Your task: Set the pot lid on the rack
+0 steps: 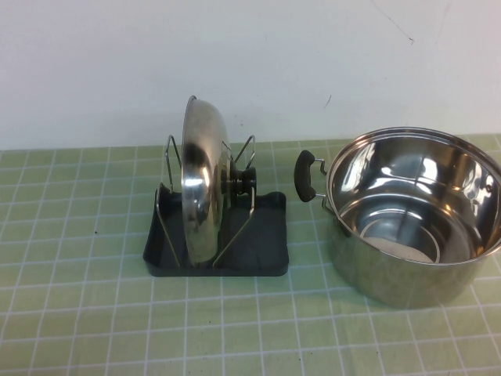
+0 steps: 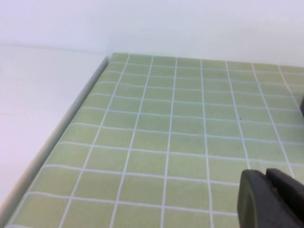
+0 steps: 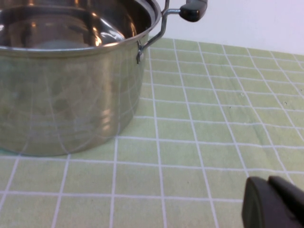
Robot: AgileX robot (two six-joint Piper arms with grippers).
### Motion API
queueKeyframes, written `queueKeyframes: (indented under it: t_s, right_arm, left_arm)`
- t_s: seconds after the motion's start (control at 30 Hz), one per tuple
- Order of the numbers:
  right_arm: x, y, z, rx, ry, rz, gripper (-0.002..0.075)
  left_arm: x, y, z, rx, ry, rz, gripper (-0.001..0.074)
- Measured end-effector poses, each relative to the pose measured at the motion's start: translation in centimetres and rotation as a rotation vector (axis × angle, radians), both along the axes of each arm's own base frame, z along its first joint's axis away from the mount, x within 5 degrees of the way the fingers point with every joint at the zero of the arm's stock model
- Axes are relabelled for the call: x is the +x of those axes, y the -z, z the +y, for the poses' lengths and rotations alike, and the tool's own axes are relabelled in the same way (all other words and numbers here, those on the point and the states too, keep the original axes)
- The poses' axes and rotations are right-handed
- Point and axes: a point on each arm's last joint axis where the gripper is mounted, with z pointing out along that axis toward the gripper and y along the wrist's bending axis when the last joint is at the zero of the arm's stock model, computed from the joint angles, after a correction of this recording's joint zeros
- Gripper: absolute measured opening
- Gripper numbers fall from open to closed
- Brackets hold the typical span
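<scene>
Tiled green mat [image 1: 78, 313] covers the table; white wall behind.

Stainless-steel pot [image 1: 411, 215], largest item, sits uncovered at the right of the high view. Black side handle [image 1: 305, 176] points toward the rack. Interior looks empty.

Rack [image 1: 270, 262]: dark rectangular tray left of the pot, near it but not touching, silver wire loops [image 1: 246, 149] rising from it.

Pot lid [image 1: 205, 180] stands on edge in the rack between the wires, near upright with a slight lean. Black knob [image 1: 241, 182] faces the pot. Lower rim rests in the tray. Judged from this, placement looks complete.

Left gripper [image 2: 273, 199]: absent from the high view, so parked low and back. Its wrist view shows only bare mat ahead and the mat's edge. Fingers [image 2: 254, 199] appear pressed together, holding nothing.

Right gripper [image 3: 273, 204]: also outside the high view. Its wrist view has the pot wall close in front. Dark fingers together, nothing held.

Risks:
- Lid is held only by thin wires; a knock to the table or rack could tip or roll it out.
- Right arm is parked near the pot; a careless sweep could push the pot into the rack and unseat the lid.
</scene>
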Motion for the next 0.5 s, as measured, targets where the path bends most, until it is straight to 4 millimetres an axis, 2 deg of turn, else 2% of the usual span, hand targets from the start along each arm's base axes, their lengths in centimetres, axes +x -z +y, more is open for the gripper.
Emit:
queueKeyframes:
  t_s: [0.27, 0.5]
  right_arm:
    - [-0.01, -0.04, 0.0, -0.001, 0.0, 0.001, -0.0001]
    - [-0.01, -0.03, -0.01, -0.002, 0.001, 0.001, -0.0001]
  left_arm:
    - [-0.24, 0.59, -0.06, 0.113, 0.03, 0.083, -0.0002]
    - [-0.24, 0.6, -0.08, 0.134, 0.039, 0.087, -0.0002]
